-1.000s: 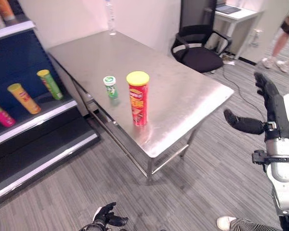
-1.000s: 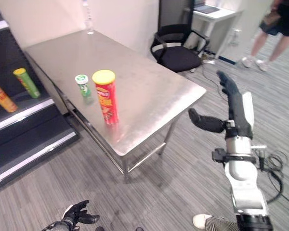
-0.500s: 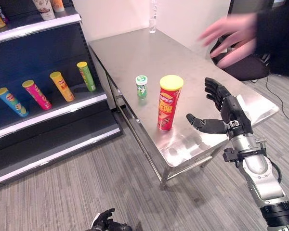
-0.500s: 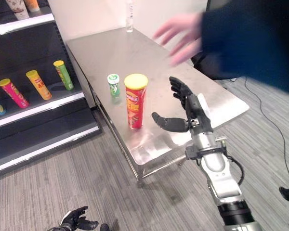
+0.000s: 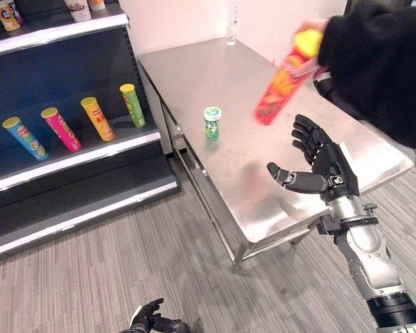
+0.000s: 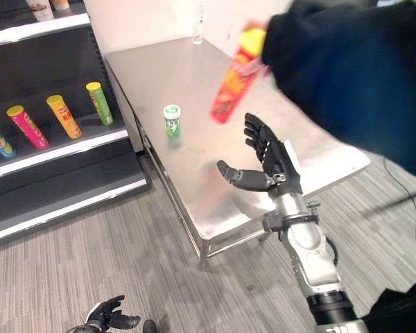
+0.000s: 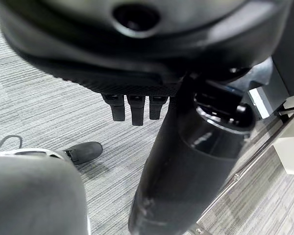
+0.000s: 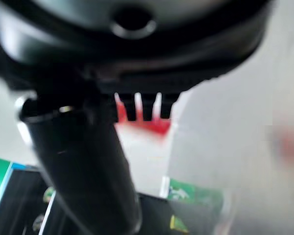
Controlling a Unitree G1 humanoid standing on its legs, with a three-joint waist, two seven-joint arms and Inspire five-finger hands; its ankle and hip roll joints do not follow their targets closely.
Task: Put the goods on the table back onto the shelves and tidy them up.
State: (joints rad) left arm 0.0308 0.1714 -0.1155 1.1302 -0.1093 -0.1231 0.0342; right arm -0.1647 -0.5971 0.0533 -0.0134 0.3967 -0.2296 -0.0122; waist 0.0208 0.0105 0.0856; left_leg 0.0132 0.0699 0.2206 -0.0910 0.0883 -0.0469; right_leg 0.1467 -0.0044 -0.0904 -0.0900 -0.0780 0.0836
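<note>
A person's arm [image 5: 381, 62] in a dark sleeve holds the red can [image 5: 281, 84] tilted in the air over the steel table [image 5: 194, 73]. Just below it, the robot's right hand [image 5: 322, 163] waits over the table with fingers spread, gripping nothing. A small green can [image 5: 212, 122] stands upright further left. The left hand [image 5: 149, 320] hangs low near the floor, fingers relaxed. Four cans lean on the shelf [image 5: 76, 156] at left.

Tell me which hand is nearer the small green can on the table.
Right. The right hand is open over the table's near end, beside the small green can. The left hand hangs low over the floor, off the table.
</note>
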